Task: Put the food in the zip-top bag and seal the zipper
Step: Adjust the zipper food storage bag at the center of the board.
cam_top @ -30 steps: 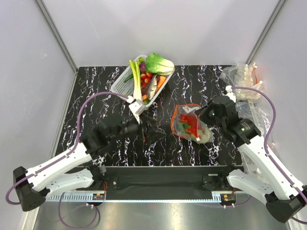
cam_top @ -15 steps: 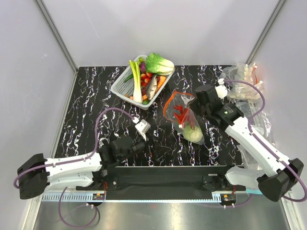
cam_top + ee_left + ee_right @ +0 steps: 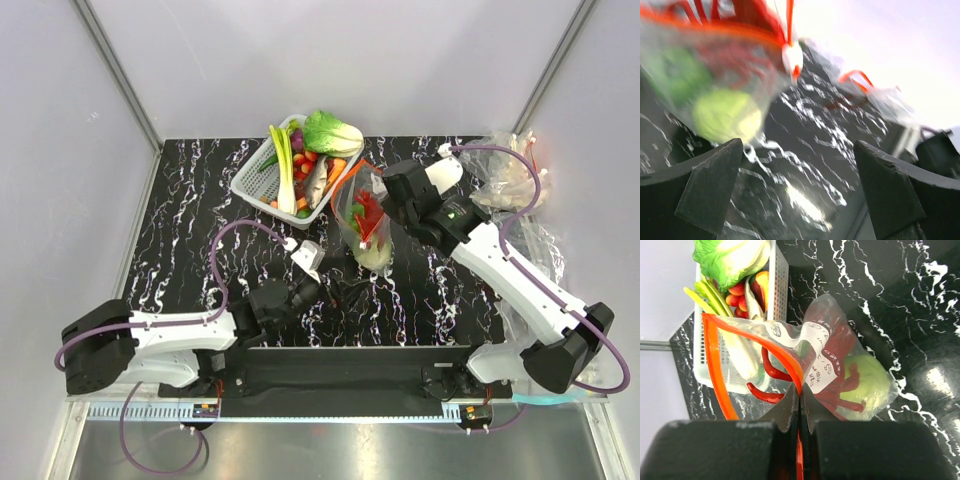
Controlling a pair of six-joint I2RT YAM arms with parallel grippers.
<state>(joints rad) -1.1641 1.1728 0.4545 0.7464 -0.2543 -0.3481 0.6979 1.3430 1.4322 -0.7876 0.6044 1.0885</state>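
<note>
Pinching the zip-top bag (image 3: 365,228) at its zipper (image 3: 715,360), the right gripper (image 3: 800,405) has swung it, lobster (image 3: 366,212) and cabbage (image 3: 376,257) inside, left beside the basket (image 3: 258,183), while the wide-open left gripper (image 3: 800,150) moved right and lower; sealing likely remains.

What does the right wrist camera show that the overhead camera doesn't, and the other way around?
Only right wrist: the right gripper pinched shut on the zipper, and writing on the white label. Only overhead: the left gripper, open, near the front edge of the table, and a clear plastic heap at the right. Both: the zip-top bag holding the lobster and cabbage, beside the basket.
</note>
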